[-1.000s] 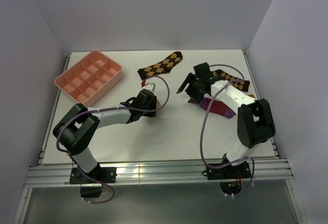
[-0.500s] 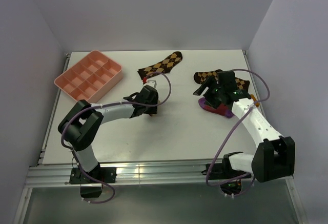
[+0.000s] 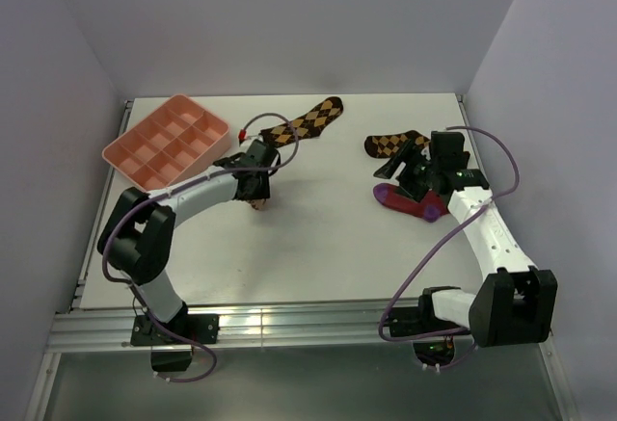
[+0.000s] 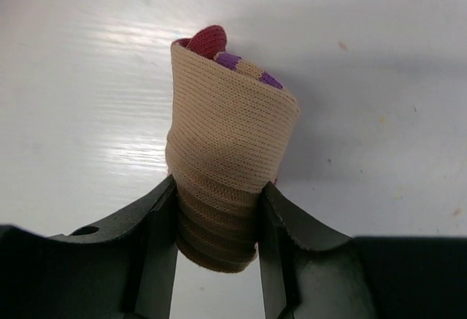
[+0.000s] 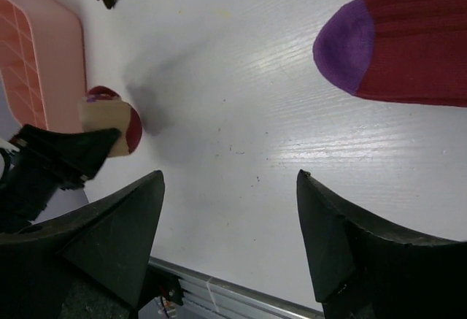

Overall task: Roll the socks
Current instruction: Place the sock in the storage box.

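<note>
A rolled sock bundle (image 4: 230,158), tan on the outside with crimson and purple showing at its far end, is clamped between my left gripper's (image 4: 217,209) jaws just above the table. In the top view the roll (image 3: 258,202) sits under the left gripper (image 3: 254,188), left of centre. It also shows in the right wrist view (image 5: 109,118). A crimson sock with a purple toe (image 3: 413,203) lies flat at the right. My right gripper (image 3: 416,176) hovers over its far end, open and empty (image 5: 230,209), with the sock's toe (image 5: 408,45) ahead of it.
A pink compartment tray (image 3: 169,142) stands at the back left, close to the left gripper, and shows in the right wrist view (image 5: 36,56). One dark argyle sock (image 3: 307,120) lies at the back centre, another (image 3: 397,143) behind the right gripper.
My left gripper has carried the roll left and back toward the tray. My right arm has swung right from the centre and stands over the crimson sock.
</note>
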Controlling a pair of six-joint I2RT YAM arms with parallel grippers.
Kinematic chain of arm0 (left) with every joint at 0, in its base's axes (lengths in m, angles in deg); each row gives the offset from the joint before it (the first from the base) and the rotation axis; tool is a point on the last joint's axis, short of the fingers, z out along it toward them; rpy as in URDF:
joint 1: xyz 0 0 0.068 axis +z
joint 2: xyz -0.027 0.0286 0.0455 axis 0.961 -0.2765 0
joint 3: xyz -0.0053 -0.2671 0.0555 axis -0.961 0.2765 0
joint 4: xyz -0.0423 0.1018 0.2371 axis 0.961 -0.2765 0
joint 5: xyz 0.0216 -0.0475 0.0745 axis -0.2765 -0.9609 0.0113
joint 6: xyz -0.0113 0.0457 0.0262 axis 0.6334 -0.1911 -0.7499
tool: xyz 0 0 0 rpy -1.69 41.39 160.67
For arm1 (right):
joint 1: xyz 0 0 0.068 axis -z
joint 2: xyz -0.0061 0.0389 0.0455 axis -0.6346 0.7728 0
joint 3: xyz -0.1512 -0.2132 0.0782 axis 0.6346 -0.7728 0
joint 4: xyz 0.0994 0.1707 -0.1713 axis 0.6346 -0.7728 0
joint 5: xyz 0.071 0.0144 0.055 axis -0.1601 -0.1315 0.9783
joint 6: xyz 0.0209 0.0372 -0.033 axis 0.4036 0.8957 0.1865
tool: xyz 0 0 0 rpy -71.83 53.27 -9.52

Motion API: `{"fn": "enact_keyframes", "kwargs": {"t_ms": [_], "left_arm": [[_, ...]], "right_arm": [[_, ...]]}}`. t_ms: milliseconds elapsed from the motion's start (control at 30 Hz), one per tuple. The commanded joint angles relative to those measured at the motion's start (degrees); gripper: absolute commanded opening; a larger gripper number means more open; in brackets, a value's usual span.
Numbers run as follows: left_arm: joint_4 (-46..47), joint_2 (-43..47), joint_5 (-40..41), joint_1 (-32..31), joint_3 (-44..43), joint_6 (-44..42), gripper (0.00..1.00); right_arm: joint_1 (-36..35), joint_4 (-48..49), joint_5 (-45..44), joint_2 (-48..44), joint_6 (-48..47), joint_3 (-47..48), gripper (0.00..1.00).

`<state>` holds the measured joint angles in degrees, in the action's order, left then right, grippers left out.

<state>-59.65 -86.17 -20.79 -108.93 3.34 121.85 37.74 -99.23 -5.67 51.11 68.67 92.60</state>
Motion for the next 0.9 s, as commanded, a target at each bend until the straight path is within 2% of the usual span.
{"fn": "enact_keyframes", "kwargs": {"t_ms": [0, 333, 600, 867], "left_arm": [[-6.83, 5.05, 6.53, 2.37, -5.86, 0.5, 0.0], [-12.89, 8.82, 15.75, 13.53, -17.37, -4.23, 0.0], [-11.66, 10.15, 19.37, 25.56, -16.77, -5.56, 0.0], [-9.82, 6.64, 20.42, 32.25, -13.87, -3.02, 0.0]], "right_arm": [[0.33, 0.68, 5.21, -1.72, -1.26, 1.63, 0.8], [0.33, 0.68, 7.5, -3.65, -2.05, -0.04, 0.79], [0.33, 2.0, 10.75, -2.33, -1.61, -0.3, 0.78], [0.33, 2.88, 12.33, -2.24, -1.78, -1.18, 0.78]]}}
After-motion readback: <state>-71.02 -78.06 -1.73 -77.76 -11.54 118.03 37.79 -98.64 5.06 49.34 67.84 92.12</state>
